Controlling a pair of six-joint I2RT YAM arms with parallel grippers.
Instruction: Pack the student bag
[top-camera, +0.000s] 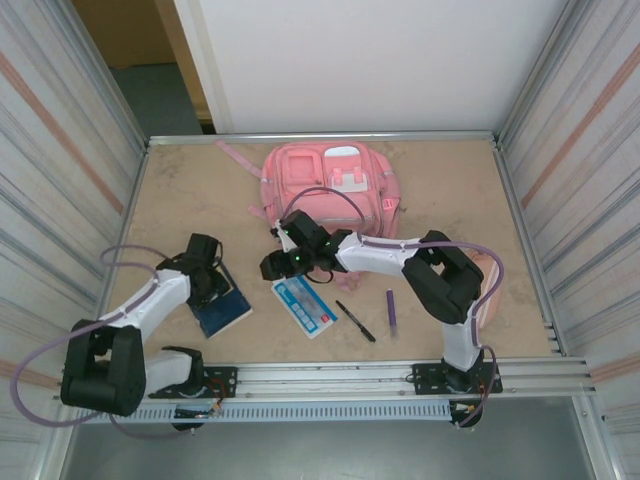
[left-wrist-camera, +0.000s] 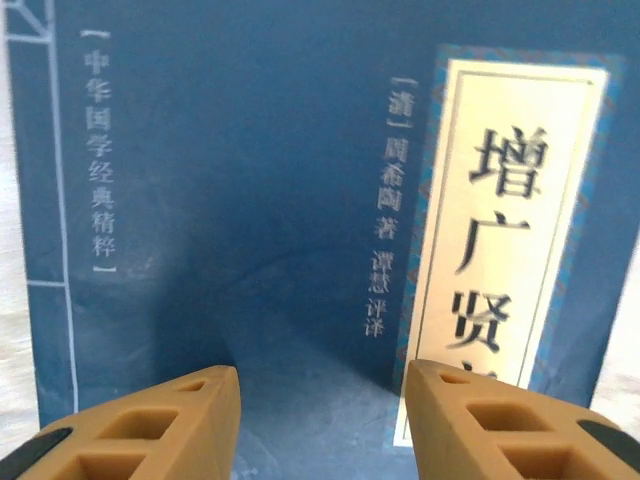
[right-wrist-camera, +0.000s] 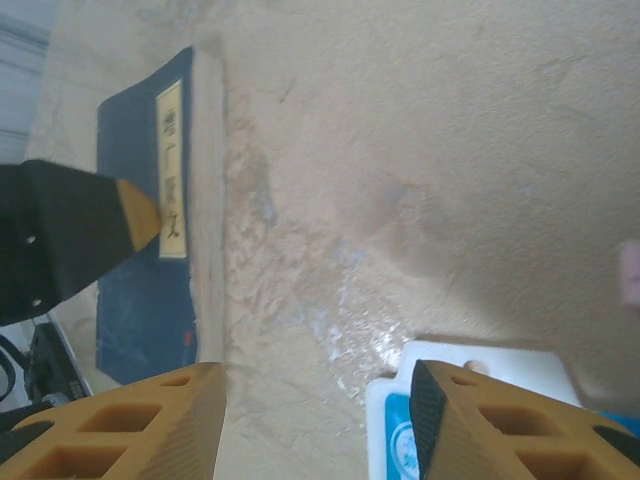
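Packing is judged to be at its very start, since nothing is seen to have been put into the bag. A pale, stone-patterned table (top-camera: 440, 200) is walled on three sides. The student bag (top-camera: 335, 180), large and pink, is laid flat at the middle of the table's far edge with its front pockets facing up; whether any pocket is unzipped cannot be told. A dark blue book (top-camera: 228, 312) with Chinese lettering is laid near the left end of the near edge. The left gripper (left-wrist-camera: 322, 420) is hung just over its cover, jaws parted and nothing held between them. A flat white-and-blue pack (top-camera: 305, 305) is set near the middle of the near edge. The right gripper (right-wrist-camera: 315, 425) is poised over bare table between book and pack, jaws likewise parted and empty. A pale pink item (top-camera: 490, 285) is partly hidden behind the right arm, towards the right edge. A black pen (top-camera: 355, 320) and a purple pen (top-camera: 391, 310) are laid just right of the pack. All of these loose things are judged to be left to pack, and an opening in the bag is probably to be made first.
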